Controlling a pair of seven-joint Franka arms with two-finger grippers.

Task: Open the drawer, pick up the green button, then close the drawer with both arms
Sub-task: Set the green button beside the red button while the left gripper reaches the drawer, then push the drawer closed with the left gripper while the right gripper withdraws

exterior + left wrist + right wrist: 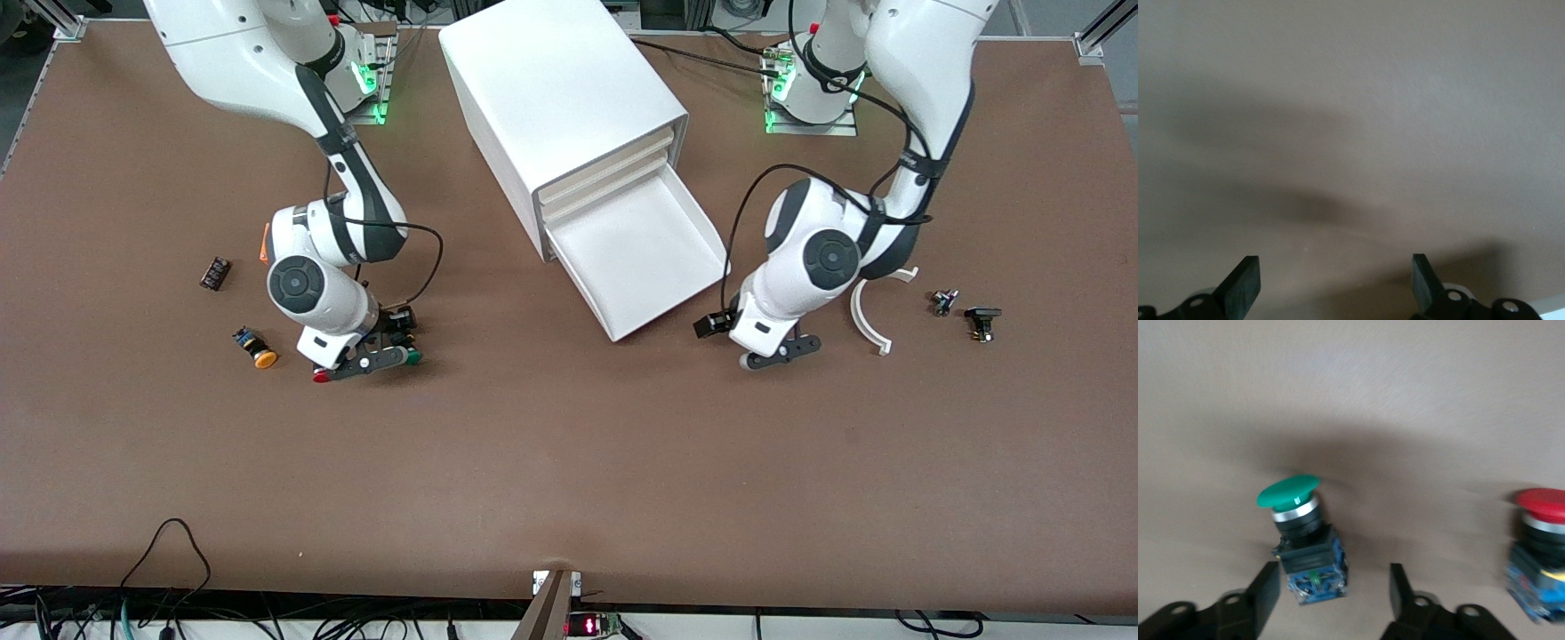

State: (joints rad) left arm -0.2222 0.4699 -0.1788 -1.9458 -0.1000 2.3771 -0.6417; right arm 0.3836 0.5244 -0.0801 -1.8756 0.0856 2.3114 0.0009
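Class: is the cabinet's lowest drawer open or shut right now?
Open. The drawer juts out from the cabinet, its white inside bare; the two drawers above sit flush.

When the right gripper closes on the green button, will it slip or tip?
The green button probably grips well on its blocky blue-and-black body, between the open right gripper fingers. Its wide rounded cap looks smooth, likely slippery. Top-heavy, it may tip if pushed.
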